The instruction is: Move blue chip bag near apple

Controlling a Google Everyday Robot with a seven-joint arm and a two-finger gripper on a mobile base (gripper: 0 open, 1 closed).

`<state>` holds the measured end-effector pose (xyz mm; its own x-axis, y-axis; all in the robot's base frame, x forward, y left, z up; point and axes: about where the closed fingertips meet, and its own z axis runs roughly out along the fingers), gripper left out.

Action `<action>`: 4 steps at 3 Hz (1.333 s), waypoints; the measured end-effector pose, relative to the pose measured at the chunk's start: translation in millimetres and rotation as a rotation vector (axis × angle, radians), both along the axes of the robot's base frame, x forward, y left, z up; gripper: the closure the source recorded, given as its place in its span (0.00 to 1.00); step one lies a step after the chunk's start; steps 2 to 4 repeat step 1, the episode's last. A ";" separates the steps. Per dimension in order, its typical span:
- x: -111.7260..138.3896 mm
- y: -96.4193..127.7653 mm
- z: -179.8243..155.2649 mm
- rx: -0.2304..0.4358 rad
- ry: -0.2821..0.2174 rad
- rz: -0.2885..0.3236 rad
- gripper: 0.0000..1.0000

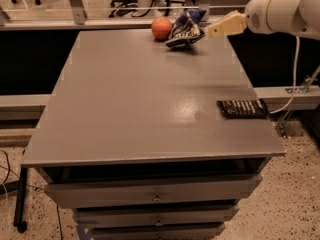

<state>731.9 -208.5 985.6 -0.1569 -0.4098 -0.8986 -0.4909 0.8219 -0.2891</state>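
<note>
The blue chip bag lies crumpled on the far edge of the grey table, its left end close beside the orange-red apple. My gripper with its cream fingers hovers just right of the bag, a small gap away from it. It is open and holds nothing. The white arm reaches in from the upper right.
A flat black rectangular packet lies near the table's right edge. Drawers sit under the tabletop. A metal rail and office chair bases stand beyond the far edge. A cable hangs at the right.
</note>
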 end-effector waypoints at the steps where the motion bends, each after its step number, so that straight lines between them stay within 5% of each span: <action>1: -21.6 -14.1 -30.6 -0.017 0.054 -0.017 0.00; 4: -21.6 -14.1 -30.6 -0.017 0.054 -0.017 0.00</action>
